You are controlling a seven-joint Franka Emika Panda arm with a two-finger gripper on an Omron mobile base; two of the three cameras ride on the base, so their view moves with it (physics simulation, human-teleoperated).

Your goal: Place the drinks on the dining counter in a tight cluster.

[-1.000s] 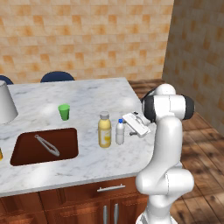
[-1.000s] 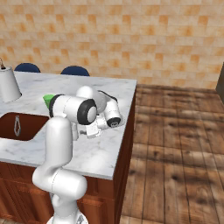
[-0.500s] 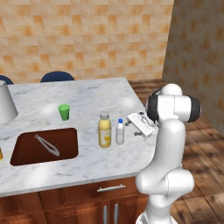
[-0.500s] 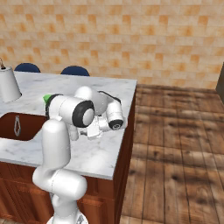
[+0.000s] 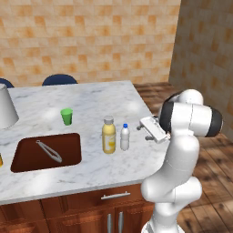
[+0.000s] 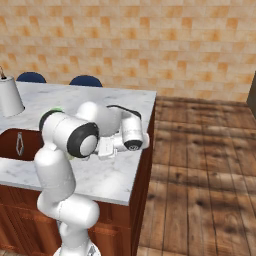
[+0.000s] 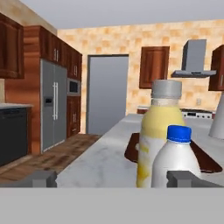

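We see the white two-finger gripper (image 5: 148,130) held level at the right edge of the large white grey-veined marble dining counter (image 5: 91,102), its fingers spread wide apart with nothing between them. Just beside it, toward the middle of the counter, stands the small white bottle with a blue cap (image 5: 124,137), upright, and the taller yellow juice bottle with a pale cap (image 5: 108,134) stands upright close at its other side; we cannot tell whether the two bottles touch. From the hand view, the white bottle (image 7: 176,158) is nearest, partly covering the yellow one (image 7: 159,131) behind it. Both bottles sit near the right rim of the brown tray, in which metal tongs (image 5: 49,150) lie. A small green cup (image 5: 67,116) stands farther back on the marble, well apart from the bottles.
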